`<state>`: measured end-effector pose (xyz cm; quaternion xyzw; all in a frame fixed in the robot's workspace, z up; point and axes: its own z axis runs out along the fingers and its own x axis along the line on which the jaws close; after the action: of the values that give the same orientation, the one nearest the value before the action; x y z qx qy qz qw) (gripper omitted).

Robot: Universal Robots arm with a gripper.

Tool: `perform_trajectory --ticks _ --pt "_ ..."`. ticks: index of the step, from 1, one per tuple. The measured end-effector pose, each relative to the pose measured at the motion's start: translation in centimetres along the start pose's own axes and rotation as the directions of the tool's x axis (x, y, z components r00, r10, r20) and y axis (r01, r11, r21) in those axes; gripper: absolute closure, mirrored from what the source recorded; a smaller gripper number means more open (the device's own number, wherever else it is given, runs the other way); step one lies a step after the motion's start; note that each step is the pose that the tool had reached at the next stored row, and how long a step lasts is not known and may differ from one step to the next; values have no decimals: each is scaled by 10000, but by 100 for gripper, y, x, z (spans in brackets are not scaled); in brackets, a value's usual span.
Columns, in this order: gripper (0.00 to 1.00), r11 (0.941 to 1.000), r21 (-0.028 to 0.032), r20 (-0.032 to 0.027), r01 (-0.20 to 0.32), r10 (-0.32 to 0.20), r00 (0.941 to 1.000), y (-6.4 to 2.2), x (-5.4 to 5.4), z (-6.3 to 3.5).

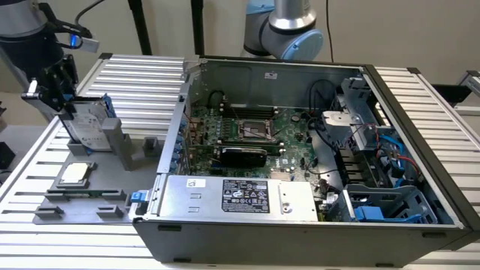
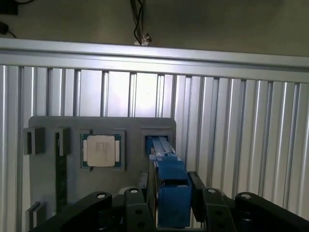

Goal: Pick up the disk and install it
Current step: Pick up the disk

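Your pincer (image 2: pixel 172 193) is open around the disk (image 1: pixel 89 126), standing upright between its fingers, beside the computer case (image 1: pixel 300 239).

We overlook the ribbed aluminium bench (image 1: pixel 143 73) from high and afar; our wrist camera looks closely past the black claw (image 2: pixel 172 193); both views show the flat grey fixture plate (image 1: pixel 105 174) (image 2: pixel 72 183) below it.

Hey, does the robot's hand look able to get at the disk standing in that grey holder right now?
Most likely yes: the hand sits right over the disk, its fingers open at the blue frame's two sides, and nothing blocks it.
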<state>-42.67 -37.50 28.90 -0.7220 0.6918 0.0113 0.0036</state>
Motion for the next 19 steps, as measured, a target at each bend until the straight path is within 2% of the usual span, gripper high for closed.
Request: perform_trajectory --ticks 12,13,19 --pt "0 10000 -1 -5 0 0 10000 0 1 16" --pt "100 10000 0 -5 0 0 10000 0 1 16" --pt "100 10000 1 -3 -1 1 10000 0 1 17"
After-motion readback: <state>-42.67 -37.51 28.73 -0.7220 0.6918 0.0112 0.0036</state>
